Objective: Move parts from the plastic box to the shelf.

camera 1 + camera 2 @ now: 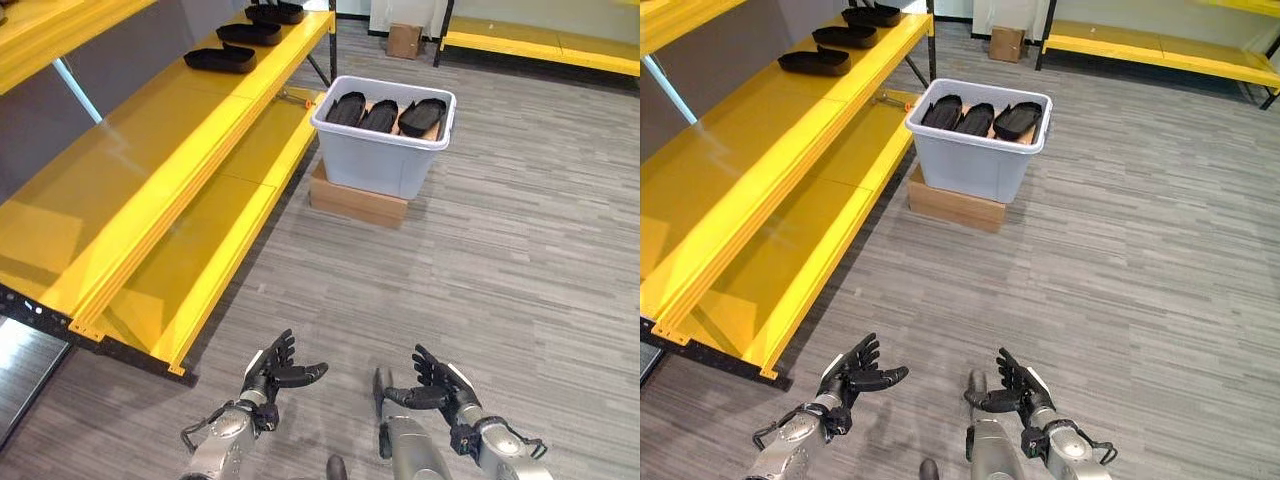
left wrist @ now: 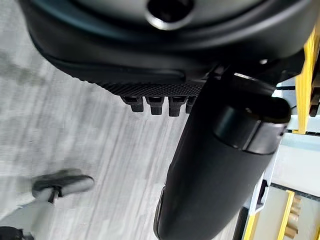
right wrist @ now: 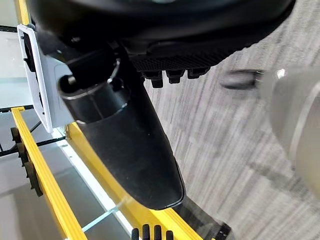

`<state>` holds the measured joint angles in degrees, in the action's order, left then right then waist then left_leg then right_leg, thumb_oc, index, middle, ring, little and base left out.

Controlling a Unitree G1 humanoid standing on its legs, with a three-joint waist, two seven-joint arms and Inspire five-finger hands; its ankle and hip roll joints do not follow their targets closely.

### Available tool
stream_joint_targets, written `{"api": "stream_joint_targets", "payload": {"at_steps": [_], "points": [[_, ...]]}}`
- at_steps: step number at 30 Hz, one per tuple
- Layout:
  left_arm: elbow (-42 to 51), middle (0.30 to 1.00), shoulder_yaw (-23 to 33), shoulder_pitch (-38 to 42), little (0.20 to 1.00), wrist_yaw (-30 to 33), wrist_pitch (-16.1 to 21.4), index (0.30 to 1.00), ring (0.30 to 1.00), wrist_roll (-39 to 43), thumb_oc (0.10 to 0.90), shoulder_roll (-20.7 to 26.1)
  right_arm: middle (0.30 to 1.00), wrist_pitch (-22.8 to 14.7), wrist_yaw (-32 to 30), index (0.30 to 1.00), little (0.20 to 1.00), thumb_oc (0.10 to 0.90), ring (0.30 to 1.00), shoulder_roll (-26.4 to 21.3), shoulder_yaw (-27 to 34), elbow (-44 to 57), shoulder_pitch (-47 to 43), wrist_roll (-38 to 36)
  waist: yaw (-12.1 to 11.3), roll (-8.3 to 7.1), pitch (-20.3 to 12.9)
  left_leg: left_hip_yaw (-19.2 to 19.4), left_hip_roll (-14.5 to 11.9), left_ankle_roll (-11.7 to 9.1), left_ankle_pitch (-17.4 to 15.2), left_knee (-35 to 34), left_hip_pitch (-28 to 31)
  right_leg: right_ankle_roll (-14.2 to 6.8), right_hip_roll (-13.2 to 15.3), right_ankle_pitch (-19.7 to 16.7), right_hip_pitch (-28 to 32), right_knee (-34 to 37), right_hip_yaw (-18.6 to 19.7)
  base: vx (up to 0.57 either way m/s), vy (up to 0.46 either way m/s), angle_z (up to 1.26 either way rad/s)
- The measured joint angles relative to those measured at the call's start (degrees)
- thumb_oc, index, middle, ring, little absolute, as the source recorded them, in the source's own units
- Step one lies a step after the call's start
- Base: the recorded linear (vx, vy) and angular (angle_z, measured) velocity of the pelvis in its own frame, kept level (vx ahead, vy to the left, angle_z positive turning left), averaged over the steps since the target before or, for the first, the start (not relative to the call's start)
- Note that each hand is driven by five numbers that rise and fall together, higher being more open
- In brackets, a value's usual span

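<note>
Left eye view: pale grey plastic box (image 1: 385, 150) sits on a flat brown cardboard carton (image 1: 357, 203) on the grey striped carpet floor (image 1: 500, 280), just beside the front edge of the yellow metal shelf (image 1: 150, 170). Three black oval tray-like parts (image 1: 387, 114) lie side by side in the box, roughly flat (they rest on something brown inside, can't tell what). Three more of the same black oval parts on the shelf's upper deck (image 1: 248, 34) lie flat in a row toward the far end, apart from each other. Lower deck of the shelf (image 1: 190, 260) is bare yellow where it shows. Small brown cardboard box (image 1: 404, 41) stands on the floor well behind the plastic box, near a second yellow shelf (image 1: 540, 42) at the far side of the room. Left robot hand (image 1: 272, 374) hangs low over the carpet, well short of the box, fingers loosely spread, thumb out, nothing in it. Right robot hand (image 1: 440, 388) is beside it at similar height, palm facing the left one, fingers relaxed and likewise holding nothing. Both hands well apart from each other, from the box and from the shelf. Wrist views agree: thumb and fingertips free over carpet, no part in either.
</note>
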<state>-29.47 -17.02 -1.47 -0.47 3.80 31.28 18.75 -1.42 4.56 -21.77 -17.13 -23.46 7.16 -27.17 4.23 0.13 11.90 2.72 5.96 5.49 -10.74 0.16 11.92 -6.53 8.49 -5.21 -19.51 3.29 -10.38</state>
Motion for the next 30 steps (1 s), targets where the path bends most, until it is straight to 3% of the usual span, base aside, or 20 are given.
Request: {"api": "stream_joint_targets", "payload": {"at_steps": [2,4,5,7,8,9,10,11,12,13,15,17,18,19,20,21,25,28,29,30], "points": [[-1.0,1.0,0.1,-1.5,1.0,0.0,0.0,1.0,1.0,-0.1,0.9,-1.3,1.0,0.1,-0.1,1.0,1.0,0.9,1.0,0.1,0.1,-0.1,1.1,0.0,1.2,1.62,-3.8,-3.0,-3.3,-2.9,-2.2,-2.3,5.2,0.9,-1.5,-1.1,4.8,-2.9,-3.3,0.44,-0.258,0.56],[-1.3,1.0,-0.5,-1.4,1.0,-0.1,0.0,1.0,1.0,-0.1,0.9,-2.1,1.0,0.0,-0.1,1.0,1.0,0.9,1.0,0.0,-0.1,-1.4,0.9,0.0,2.2,1.5,-5.4,-4.7,-6.4,-6.0,-2.4,0.6,6.8,6.0,-4.5,-8.7,9.0,-2.0,0.7,0.38,-0.257,0.83],[-1.2,1.0,-0.9,-1.4,1.0,-0.2,-0.1,1.0,1.0,0.0,0.9,-2.7,1.0,0.1,-0.1,1.0,1.0,0.9,1.0,-0.9,-0.1,-1.7,0.2,0.0,1.6,2.67,-6.1,-4.3,-8.2,-8.1,-1.0,2.2,6.8,7.2,-6.0,-7.3,9.2,-4.3,0.1,0.42,-0.3,0.33],[-0.9,1.0,0.0,-1.5,1.0,-0.2,-0.1,1.0,1.0,0.1,0.9,-2.6,1.0,0.0,0.0,1.0,1.0,0.9,1.0,-1.5,-0.1,-1.7,-2.4,-0.1,0.7,2.64,-6.1,-3.0,-9.8,-10.9,2.1,11.6,4.1,10.3,-8.0,-4.1,9.4,-8.3,0.2,0.39,-0.326,-0.28],[-0.9,1.0,0.4,-1.5,1.0,-0.1,-0.1,1.0,1.0,0.1,0.9,-2.3,1.0,-0.3,0.2,1.0,1.0,0.9,1.0,-1.6,-0.1,-1.7,-3.7,-0.1,0.6,2.64,-6.1,-3.1,-10.6,-11.2,4.2,17.0,2.5,11.3,-8.9,-3.0,10.2,-9.3,0.0,0.35,-0.365,-0.43],[-0.8,1.0,0.6,-0.8,1.0,-0.1,0.1,1.0,1.0,0.2,0.9,-1.6,1.0,-1.5,0.0,1.0,1.0,0.9,1.0,-1.6,0.2,-1.7,-4.2,-0.2,0.7,1.61,-6.9,-3.2,-11.6,-11.3,5.9,29.3,-2.4,12.7,-10.0,-1.0,13.5,-7.9,0.6,0.28,-0.319,-0.27],[-0.8,1.0,1.0,-0.1,1.0,-0.2,0.1,1.0,1.0,0.4,0.9,-1.5,1.0,-2.1,0.0,1.0,1.0,0.9,1.0,-1.6,0.3,-1.9,-4.6,-0.5,0.3,0.85,-7.0,-4.0,-11.8,-11.2,7.0,32.3,-4.7,14.3,-10.5,0.6,14.7,-7.8,0.5,0.35,-0.395,-0.02],[-0.6,1.0,1.0,1.0,1.0,-0.1,0.2,1.0,1.0,0.6,0.9,-1.5,1.0,-2.3,0.0,1.0,1.0,0.9,1.0,-2.1,0.3,-2.0,-4.9,-1.1,0.2,0.22,-6.9,-5.3,-12.2,-10.7,13.5,37.7,-8.5,15.4,-10.9,2.2,15.7,-7.7,0.6,0.26,-0.273,0.15],[-0.2,1.0,0.9,1.8,1.0,-0.2,0.1,1.0,1.0,1.3,0.9,-1.5,1.0,-2.1,-0.2,1.0,1.0,0.9,1.0,-2.4,0.3,-2.2,-4.8,-1.1,0.1,-0.56,-6.9,-5.7,-12.4,-10.7,16.8,44.0,-12.1,15.8,-11.2,3.7,16.9,-7.0,1.4,0.16,-0.161,0.16],[0.6,1.0,1.0,2.3,1.0,-0.1,0.2,1.0,1.0,2.1,0.9,-1.2,1.0,-1.9,-0.4,1.0,1.0,0.9,1.0,-2.3,0.3,-2.5,-4.9,-1.1,-0.4,-1.99,-6.7,-5.0,-12.4,-10.0,16.4,49.9,-15.9,15.5,-11.1,4.7,18.5,-5.9,2.8,0.16,-0.129,0.0],[0.8,1.0,1.0,1.8,1.0,-0.1,0.1,1.0,1.0,2.3,0.9,-0.7,1.0,-1.8,-0.5,1.0,1.0,0.9,1.0,-1.1,0.3,-3.9,-4.9,-1.1,-1.7,-4.19,-6.1,-1.5,-12.9,-8.8,12.5,52.4,-18.1,15.4,-10.6,4.7,21.8,-4.5,4.3,0.17,-0.094,-0.3],[1.0,1.0,0.5,0.7,1.0,-0.4,-0.1,1.0,1.0,2.2,0.9,0.2,1.0,-1.8,-1.1,1.0,1.0,0.9,1.0,-0.7,0.3,-3.5,-3.6,-1.1,-2.2,-6.34,-5.9,-0.4,-11.3,-8.1,7.8,51.5,-22.9,15.8,-8.4,5.7,25.0,-3.1,5.5,0.19,-0.058,-0.07],[1.5,1.0,0.6,0.8,1.0,-0.3,0.3,1.0,1.0,2.2,0.9,0.3,1.0,-1.9,-1.2,1.0,1.0,0.9,1.0,-1.2,0.9,-2.6,-3.1,-1.1,-2.9,-7.63,-5.6,2.0,-10.5,-7.1,6.3,47.6,-27.5,14.7,-6.6,8.3,25.5,-2.4,6.3,0.18,0.015,0.17],[1.7,1.0,0.8,0.9,1.0,-0.1,0.4,1.0,1.0,2.2,0.9,0.0,1.0,-1.9,-1.2,1.0,1.0,0.9,1.0,-1.5,2.3,-2.6,-3.3,-1.1,-3.0,-6.87,-4.7,3.8,-11.0,-6.7,6.1,40.0,-30.3,13.2,-6.6,7.6,25.9,-1.8,6.0,0.24,0.052,-0.07],[1.2,1.0,0.8,-0.3,1.0,0.0,0.2,1.0,1.0,2.2,0.9,0.2,1.0,-2.0,-1.5,1.0,1.0,0.9,1.0,-1.4,2.8,-4.2,-4.2,-1.1,-3.6,-5.07,-3.7,4.7,-12.0,-7.0,7.4,29.5,-33.4,12.3,-7.0,7.7,27.5,-1.3,6.3,0.28,0.071,-0.27],[0.4,1.0,0.8,-1.0,1.0,0.1,0.0,1.0,1.0,2.2,0.9,0.3,1.0,-1.9,-1.6,1.0,1.0,0.9,1.0,-1.5,2.7,-4.3,-3.5,-1.1,-4.1,-4.62,-3.4,5.0,-12.2,-7.0,8.7,23.5,-33.9,11.3,-7.0,8.3,28.9,-1.0,6.2,0.29,0.081,-0.43],[0.2,1.0,0.4,-2.1,1.0,0.0,-0.1,1.0,1.0,2.1,0.9,0.3,1.0,-1.9,-1.7,1.0,1.0,0.9,1.0,-1.6,2.6,-4.3,-0.1,-1.0,-4.1,-3.54,-3.0,2.8,-11.8,-7.8,12.9,2.6,-30.5,8.8,-7.1,10.2,34.6,1.5,6.5,0.28,0.087,-0.15],[0.6,1.0,0.4,-2.1,1.0,-0.1,-0.1,1.0,1.0,2.0,0.9,0.2,1.0,-1.8,-1.4,1.0,1.0,0.9,1.0,-2.1,2.2,-4.0,1.7,-1.0,-4.1,-2.2,-3.2,-0.1,-10.7,-6.7,11.1,-0.9,-26.0,6.2,-6.7,14.3,36.5,0.5,8.4,0.37,0.153,-0.18],[0.5,1.0,0.9,-1.9,1.0,0.0,-0.2,1.0,1.0,2.0,0.9,0.6,1.0,-1.4,-1.4,1.0,1.0,0.9,1.0,-1.2,2.1,-4.0,1.8,-0.9,-4.4,-3.89,-2.9,0.3,-9.3,-7.9,13.3,0.1,-25.5,5.4,-4.9,15.6,37.3,-0.4,8.9,0.31,0.154,-0.49],[0.5,1.0,2.0,-1.9,1.0,0.1,-0.3,1.0,1.0,2.0,0.9,0.7,1.0,-1.4,-1.1,1.0,1.0,0.9,1.0,-0.5,2.2,-3.7,1.3,-0.9,-4.6,-5.47,-2.8,0.3,-6.7,-6.8,14.7,0.8,-24.5,4.1,-2.4,16.5,37.0,-3.2,9.8,0.4,0.219,-0.5]]}}
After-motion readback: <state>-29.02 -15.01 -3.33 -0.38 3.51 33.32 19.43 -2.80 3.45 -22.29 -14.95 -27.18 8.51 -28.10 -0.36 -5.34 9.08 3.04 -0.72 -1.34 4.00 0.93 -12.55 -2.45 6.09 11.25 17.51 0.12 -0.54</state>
